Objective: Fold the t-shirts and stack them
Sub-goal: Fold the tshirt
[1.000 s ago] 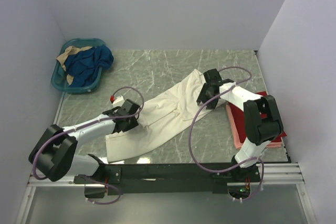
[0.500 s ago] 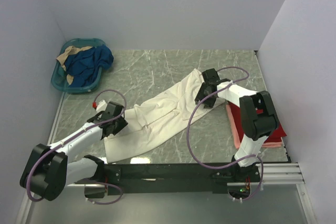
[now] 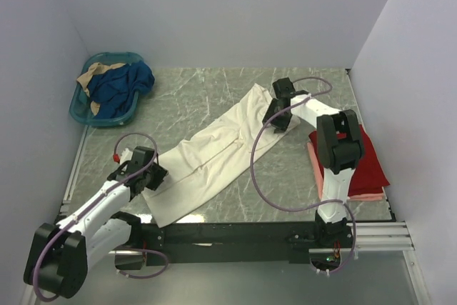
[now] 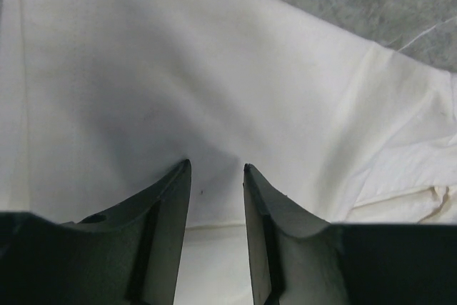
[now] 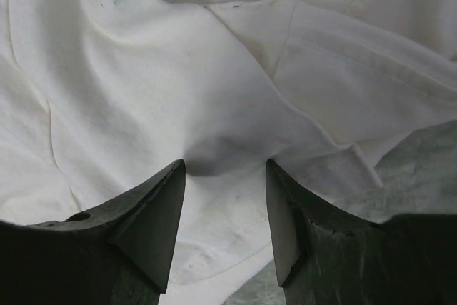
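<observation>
Top external view: the pair of cream trousers is seen pulled into a long strip right of the teal basket (image 3: 80, 111), its long axis running near-left to far-right. Its ends are under the left gripper (image 3: 154, 176) and the right gripper (image 3: 275, 117).

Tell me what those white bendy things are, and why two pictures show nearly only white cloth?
They are robot arms: a left arm and a right arm, bolted to a marbled table. One picture comes from a camera high above. The other two come from small cameras on each wrist, looking close up at what it grabs. The left end effector and the right end effector are each over one end of a long pair of cream trousers, stretched between them. By the right arm, a red t-shirt lies on a pink t-shirt. Far left, a teal basket holds blue cloth and tan cloth.
</observation>
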Controlling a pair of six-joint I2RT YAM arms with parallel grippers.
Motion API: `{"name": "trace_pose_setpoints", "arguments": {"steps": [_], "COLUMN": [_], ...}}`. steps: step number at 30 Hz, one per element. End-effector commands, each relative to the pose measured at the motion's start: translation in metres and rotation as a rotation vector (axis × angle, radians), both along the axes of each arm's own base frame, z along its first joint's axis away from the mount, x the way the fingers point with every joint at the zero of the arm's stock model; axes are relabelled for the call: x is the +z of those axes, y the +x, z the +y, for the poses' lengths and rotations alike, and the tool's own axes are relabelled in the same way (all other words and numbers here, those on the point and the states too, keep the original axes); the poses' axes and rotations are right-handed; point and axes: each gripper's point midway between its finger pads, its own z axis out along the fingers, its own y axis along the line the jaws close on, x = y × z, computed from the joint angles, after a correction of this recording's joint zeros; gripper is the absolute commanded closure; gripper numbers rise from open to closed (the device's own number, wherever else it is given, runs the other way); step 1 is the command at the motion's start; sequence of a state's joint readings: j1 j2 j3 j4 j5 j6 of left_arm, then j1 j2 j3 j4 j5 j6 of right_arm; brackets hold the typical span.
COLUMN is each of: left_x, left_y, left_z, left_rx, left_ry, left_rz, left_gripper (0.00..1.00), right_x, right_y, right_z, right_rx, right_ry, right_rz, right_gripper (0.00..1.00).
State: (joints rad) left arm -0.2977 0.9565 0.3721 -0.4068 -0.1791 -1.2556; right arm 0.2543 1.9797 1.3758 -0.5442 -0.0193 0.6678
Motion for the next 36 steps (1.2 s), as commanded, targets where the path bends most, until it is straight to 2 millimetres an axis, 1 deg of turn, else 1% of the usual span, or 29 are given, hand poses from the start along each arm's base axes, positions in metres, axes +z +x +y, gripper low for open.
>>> {"name": "trace_pose_setpoints", "arguments": {"steps": [1, 2, 4, 5, 7, 9, 10, 11, 12, 13, 15, 16, 17, 18, 19, 24, 25, 26, 27, 28, 29, 30, 31, 32, 33, 34, 35, 36], "left_x": [-0.006, -0.005, -0.001, 0.003, 0.012, 0.031, 0.035, 0.044, 0.050, 0.055, 0.059, 0.059, 0.059, 0.055, 0.053, 0.037, 0.035, 0.031, 0.027, 0.024, 0.019, 0.015, 0.013, 0.007, 0.004, 0.002, 0.001, -0.003], "left_y": [-0.017, -0.017, -0.017, -0.015, -0.013, -0.005, -0.004, 0.001, 0.003, 0.007, 0.010, 0.011, 0.012, 0.010, 0.009, -0.004, -0.010, -0.013, -0.016, -0.022, -0.026, -0.029, -0.033, -0.037, -0.039, -0.043, -0.044, -0.046], "left_z": [-0.008, -0.010, -0.011, -0.012, -0.012, -0.013, -0.012, -0.013, -0.014, -0.017, -0.019, -0.021, -0.022, -0.022, -0.024, -0.034, -0.042, -0.045, -0.045, -0.052, -0.053, -0.052, -0.057, -0.058, -0.058, -0.060, -0.061, -0.061], "left_rx": [0.013, 0.012, 0.001, -0.011, -0.040, -0.067, -0.087, -0.096, -0.116, -0.157, -0.186, -0.217, -0.223, -0.230, -0.239, -0.259, -0.273, -0.276, -0.272, -0.284, -0.287, -0.282, -0.289, -0.294, -0.298, -0.305, -0.309, -0.317], "left_ry": [-0.078, -0.088, -0.093, -0.089, -0.081, -0.075, -0.059, -0.055, -0.052, -0.045, -0.035, -0.023, -0.022, -0.018, -0.020, -0.023, -0.033, -0.031, -0.013, -0.018, -0.009, 0.006, 0.002, 0.012, 0.019, 0.026, 0.032, 0.043], "left_rz": [0.055, 0.051, 0.049, 0.037, 0.009, -0.055, -0.072, -0.100, -0.128, -0.156, -0.173, -0.180, -0.180, -0.165, -0.158, -0.123, -0.115, -0.103, -0.089, -0.075, -0.054, -0.037, -0.027, -0.007, 0.004, 0.013, 0.017, 0.028], "left_gripper": [0.59, 0.58, 0.57, 0.57, 0.56, 0.54, 0.51, 0.50, 0.49, 0.50, 0.51, 0.52, 0.53, 0.54, 0.56, 0.60, 0.60, 0.61, 0.61, 0.61, 0.61, 0.62, 0.62, 0.62, 0.62, 0.62, 0.62, 0.63], "right_x": [-0.001, 0.000, 0.000, 0.000, 0.000, 0.001, 0.009, 0.002, 0.004, 0.013, 0.011, 0.018, 0.018, 0.021, 0.029, 0.046, 0.048, 0.056, 0.060, 0.061, 0.069, 0.072, 0.071, 0.081, 0.083, 0.077, 0.087, 0.088], "right_y": [0.019, 0.028, 0.037, 0.045, 0.054, 0.066, 0.077, 0.077, 0.082, 0.092, 0.097, 0.104, 0.105, 0.107, 0.113, 0.119, 0.119, 0.120, 0.120, 0.118, 0.117, 0.115, 0.111, 0.109, 0.105, 0.097, 0.096, 0.092], "right_z": [-0.008, -0.007, -0.007, -0.006, -0.004, -0.001, 0.001, 0.000, 0.000, 0.002, 0.003, 0.004, 0.005, 0.005, 0.006, 0.004, 0.002, 0.001, 0.000, -0.002, -0.003, -0.002, -0.002, -0.004, 0.000, 0.001, 0.004, 0.011], "right_rx": [0.019, 0.019, 0.023, 0.022, 0.032, 0.050, 0.055, 0.061, 0.066, 0.076, 0.097, 0.102, 0.108, 0.117, 0.122, 0.124, 0.118, 0.114, 0.108, 0.100, 0.090, 0.080, 0.077, 0.064, 0.061, 0.066, 0.066, 0.070], "right_ry": [-0.044, -0.043, -0.042, -0.045, -0.049, -0.055, -0.052, -0.059, -0.061, -0.060, -0.068, -0.066, -0.068, -0.072, -0.071, -0.084, -0.093, -0.096, -0.101, -0.106, -0.111, -0.104, -0.105, -0.112, -0.110, -0.110, -0.098, -0.086], "right_rz": [-0.001, -0.004, -0.007, -0.004, -0.004, -0.006, -0.031, -0.010, -0.020, -0.048, -0.053, -0.077, -0.076, -0.082, -0.105, -0.132, -0.134, -0.153, -0.160, -0.158, -0.169, -0.172, -0.165, -0.183, -0.188, -0.170, -0.201, -0.203], "right_gripper": [0.44, 0.44, 0.44, 0.44, 0.44, 0.44, 0.44, 0.45, 0.44, 0.44, 0.44, 0.44, 0.44, 0.43, 0.43, 0.42, 0.41, 0.41, 0.41, 0.40, 0.40, 0.40, 0.40, 0.40, 0.40, 0.40, 0.40, 0.40]}}
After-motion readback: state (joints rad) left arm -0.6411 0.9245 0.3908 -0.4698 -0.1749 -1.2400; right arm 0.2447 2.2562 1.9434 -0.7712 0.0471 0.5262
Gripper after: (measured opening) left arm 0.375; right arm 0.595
